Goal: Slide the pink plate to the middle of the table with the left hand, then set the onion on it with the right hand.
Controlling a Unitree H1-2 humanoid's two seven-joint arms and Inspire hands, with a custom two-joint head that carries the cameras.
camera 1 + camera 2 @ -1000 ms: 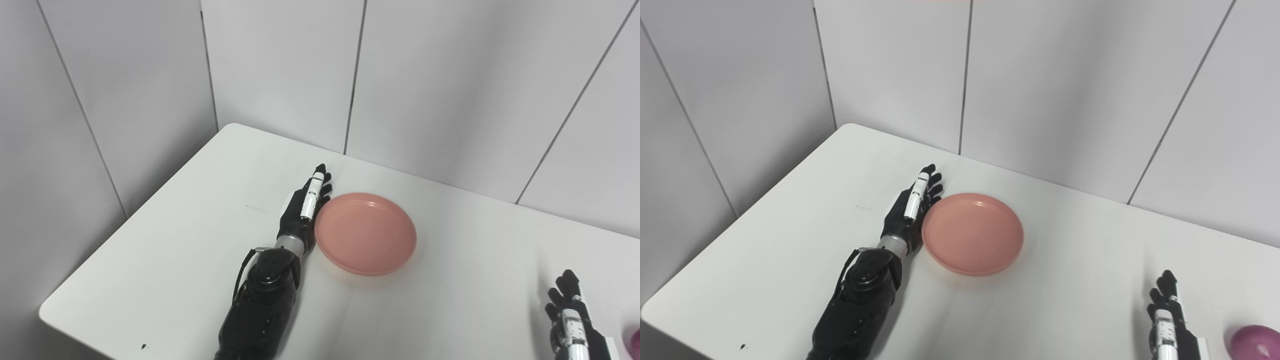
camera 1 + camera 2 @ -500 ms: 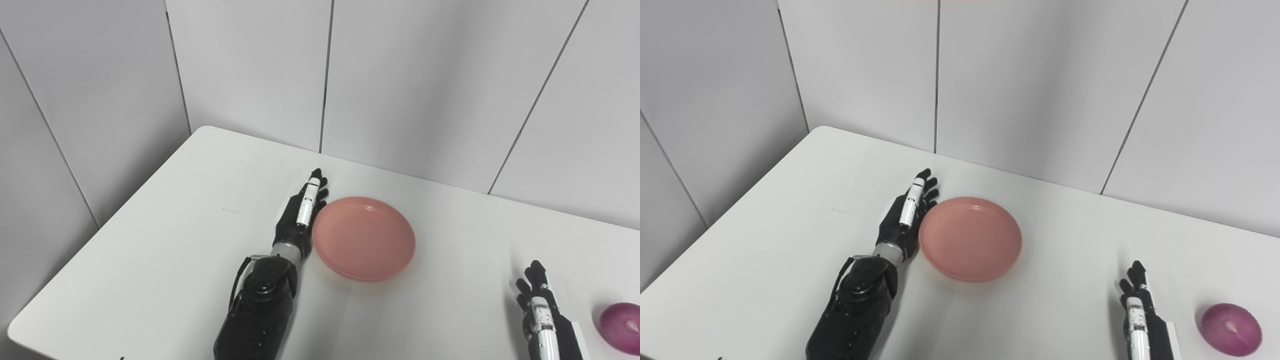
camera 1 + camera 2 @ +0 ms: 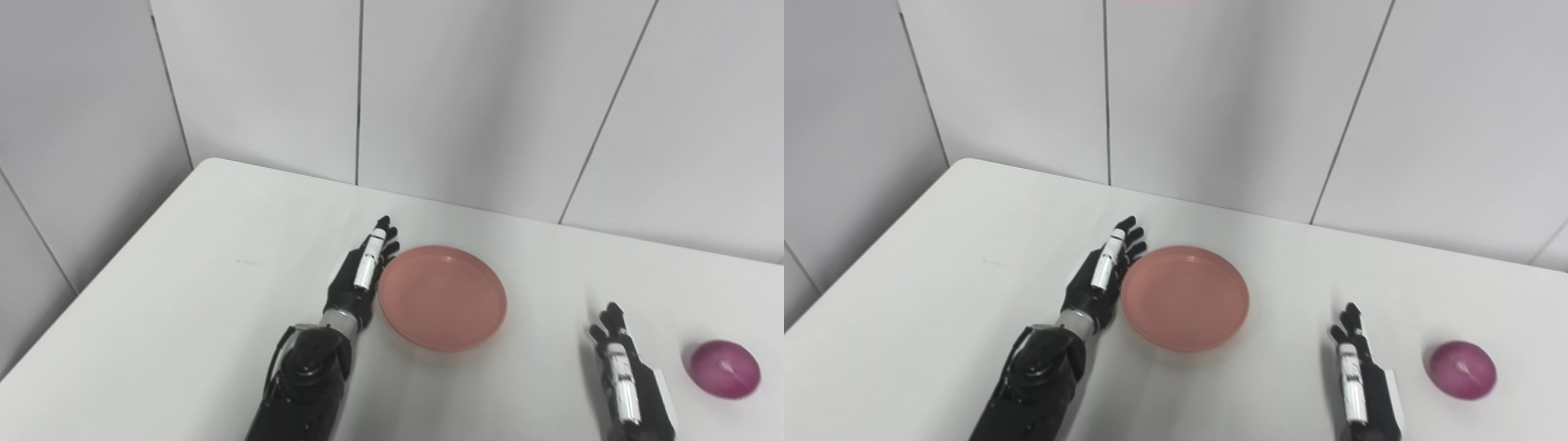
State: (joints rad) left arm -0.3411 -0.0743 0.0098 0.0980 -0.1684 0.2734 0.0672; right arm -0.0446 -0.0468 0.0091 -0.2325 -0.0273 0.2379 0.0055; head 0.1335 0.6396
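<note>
The pink plate (image 3: pixel 442 297) lies flat on the white table (image 3: pixel 184 294), a little right of the picture's middle. My left hand (image 3: pixel 361 272) stands on edge right against the plate's left rim, fingers straight and together, holding nothing. A purple onion (image 3: pixel 725 369) rests on the table at the right. My right hand (image 3: pixel 620 367) is left of the onion and apart from it, fingers stretched forward, empty. The plate (image 3: pixel 1185 297), the onion (image 3: pixel 1462 370) and both hands also show in the right eye view.
Grey panelled walls (image 3: pixel 478 98) rise behind the table's back edge and along its left side. The table's left corner (image 3: pixel 208 164) is rounded.
The camera has swung right, so the whole scene shifted left and the onion came fully into view. My right hand is about where it was on the table.
</note>
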